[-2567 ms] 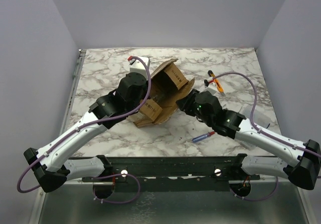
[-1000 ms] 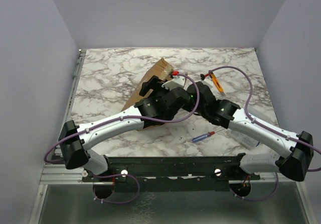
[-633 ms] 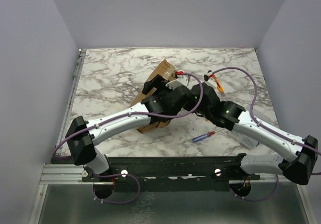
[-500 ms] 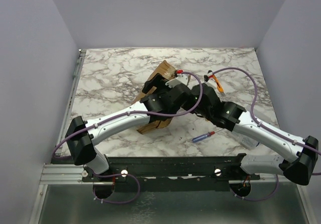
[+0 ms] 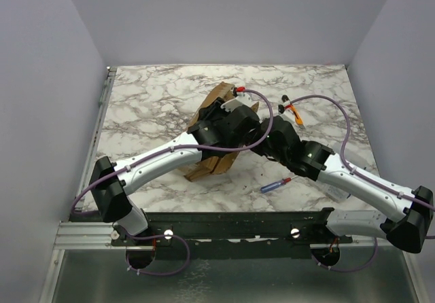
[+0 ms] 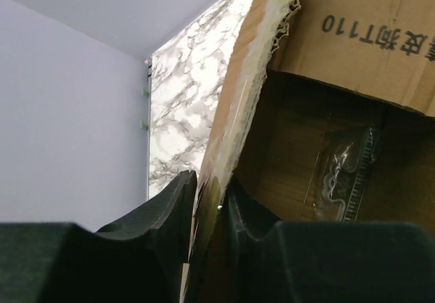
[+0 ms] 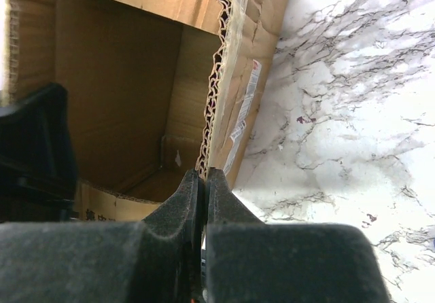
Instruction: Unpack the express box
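Note:
The express box (image 5: 207,160) is a brown cardboard carton, open, in the middle of the marble table, largely hidden under both arms in the top view. My left gripper (image 6: 211,187) is shut on one side wall of the box (image 6: 234,140), one finger outside and one inside. A clear plastic packet (image 6: 343,170) lies inside the box. My right gripper (image 7: 204,181) is shut on the edge of the opposite wall (image 7: 224,106), where a white label (image 7: 245,106) is stuck on the outside. In the top view the two grippers meet over the box (image 5: 255,136).
An orange-handled cutter (image 5: 293,111) lies on the table right of the box. A blue-and-red screwdriver (image 5: 275,185) lies near the front edge. The marble table (image 5: 143,106) has walls at the back and both sides.
My left arm has swung from the box's left side across to its top and closed on a wall. The box has been tipped and shifted. My right gripper has stayed at the box's right edge.

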### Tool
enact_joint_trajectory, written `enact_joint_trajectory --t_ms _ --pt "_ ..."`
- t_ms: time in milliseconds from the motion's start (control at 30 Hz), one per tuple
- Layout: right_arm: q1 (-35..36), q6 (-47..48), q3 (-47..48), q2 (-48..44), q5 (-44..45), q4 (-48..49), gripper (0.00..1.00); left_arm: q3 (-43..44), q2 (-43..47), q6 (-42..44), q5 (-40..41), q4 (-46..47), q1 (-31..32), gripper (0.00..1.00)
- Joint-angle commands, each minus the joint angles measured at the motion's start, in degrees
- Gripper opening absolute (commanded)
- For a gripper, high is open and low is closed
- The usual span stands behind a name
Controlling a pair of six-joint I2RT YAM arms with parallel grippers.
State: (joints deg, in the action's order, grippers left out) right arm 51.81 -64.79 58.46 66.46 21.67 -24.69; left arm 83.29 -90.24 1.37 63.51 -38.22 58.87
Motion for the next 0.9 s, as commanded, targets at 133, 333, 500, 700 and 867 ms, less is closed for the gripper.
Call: enact_joint_trajectory --t_ms 133,333,500,700,867 --pt "0.58 -2.06 -4.34 0.36 -2.35 4.92 0.01 4.32 3.92 2.64 -7.66 -0.77 -0.6 0.04" --pt "0.57 -0.52 -7.26 2.54 -6.61 10.49 0.06 -0.58 5.73 1.97 -18.79 1.03 -0.58 0.0" --pt "0.25 8.61 -7.81 4.58 -5.67 9.36 0.37 -7.77 8.51 -2.3 -21.51 5.1 -0.67 0.0" --pt "-0.26 21.74 -5.65 3.53 -1.76 2.37 0.85 -15.86 14.72 -5.45 -32.71 12.45 -1.81 0.0" --pt "-0.21 33.26 -3.07 -0.52 4.23 -0.32 1.0 -19.18 17.32 -6.54 -37.84 15.6 -4.01 0.0"
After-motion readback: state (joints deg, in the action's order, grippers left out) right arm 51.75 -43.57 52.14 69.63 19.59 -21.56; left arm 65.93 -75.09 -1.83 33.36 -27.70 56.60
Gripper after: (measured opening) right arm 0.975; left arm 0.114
